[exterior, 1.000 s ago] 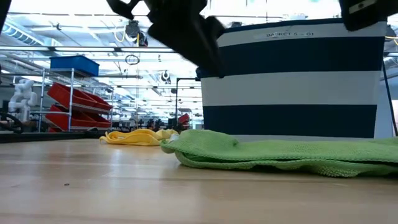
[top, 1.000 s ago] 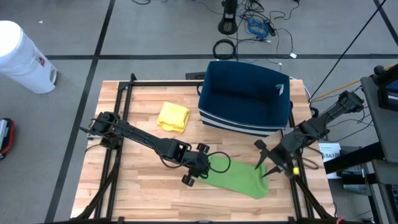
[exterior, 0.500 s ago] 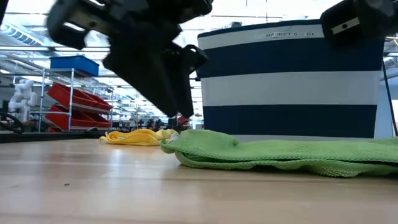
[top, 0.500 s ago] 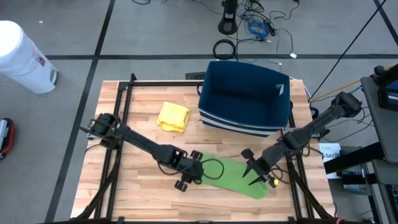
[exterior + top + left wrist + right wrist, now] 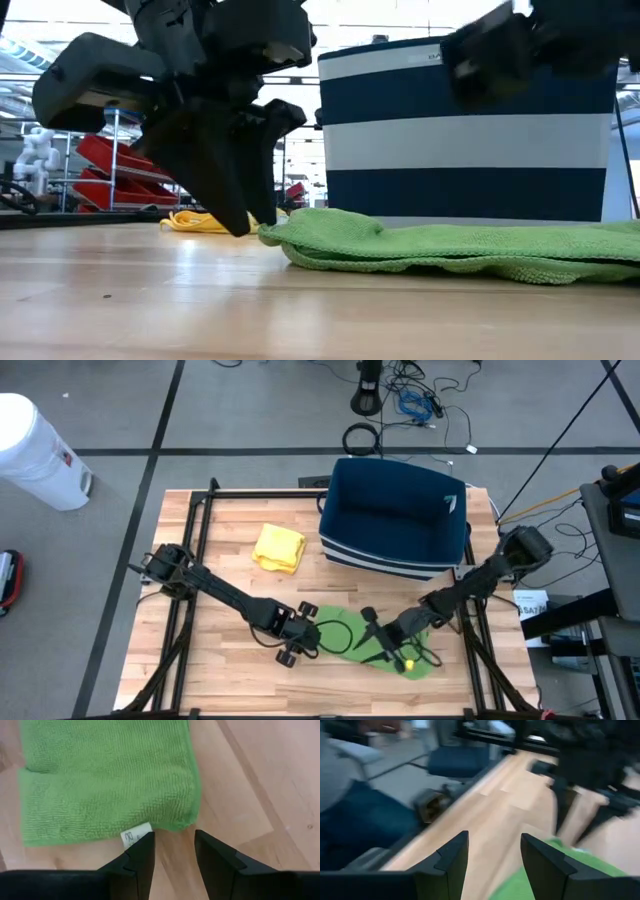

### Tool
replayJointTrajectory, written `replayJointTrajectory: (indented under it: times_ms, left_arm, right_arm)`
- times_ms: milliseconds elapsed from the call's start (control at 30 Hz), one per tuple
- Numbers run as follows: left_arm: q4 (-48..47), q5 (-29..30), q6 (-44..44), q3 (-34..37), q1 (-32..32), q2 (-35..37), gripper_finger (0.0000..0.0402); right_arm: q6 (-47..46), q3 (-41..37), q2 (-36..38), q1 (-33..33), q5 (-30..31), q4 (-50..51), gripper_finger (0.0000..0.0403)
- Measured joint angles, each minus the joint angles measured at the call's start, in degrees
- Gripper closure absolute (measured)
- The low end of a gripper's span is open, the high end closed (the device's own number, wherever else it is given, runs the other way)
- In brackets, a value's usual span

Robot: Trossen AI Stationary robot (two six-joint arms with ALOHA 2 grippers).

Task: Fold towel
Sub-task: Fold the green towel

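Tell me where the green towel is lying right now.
In the high view, the green towel lies flat near the table's front edge, in front of the navy striped basket, between the left claw and the right claw.

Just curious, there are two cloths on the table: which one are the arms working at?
The green towel at the front edge; both grippers sit at it. The yellow cloth lies apart, farther back.

Robotics lab or large industrial workspace. Wooden bench (image 5: 230,510) in black metal frame on grey carpet-tile floor (image 5: 220,410), dark seams running across it. Loose cables (image 5: 420,400) and stand base behind bench. White bin (image 5: 35,450) at floor edge. Low view: open hall, bright ceiling lights, metal rack with red bins (image 5: 120,160) and blue box (image 5: 118,103), white robot arm (image 5: 35,150) far left.
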State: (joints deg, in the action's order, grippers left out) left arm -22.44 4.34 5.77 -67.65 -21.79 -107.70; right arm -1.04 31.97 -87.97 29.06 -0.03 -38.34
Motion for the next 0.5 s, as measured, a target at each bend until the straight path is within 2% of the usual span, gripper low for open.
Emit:
replayJointTrajectory:
  times_ms: [100,233,500]
  left_arm:
    - [0.1,0.1,-0.8,0.1,-0.5,0.0,0.0257]
    - [-0.6,2.0,-0.8,0.2,-0.9,0.0,0.0257]
    - [0.7,3.5,-0.3,0.2,-2.5,1.0,0.0257]
  right_arm:
    - [-0.2,0.6,-4.9,-0.6,4.4,-4.6,0.0234]
    - [0.6,5.4,-11.4,-1.0,6.2,-6.8,0.0234]
    - [1.4,17.3,-21.9,-2.5,6.5,5.4,0.0234]
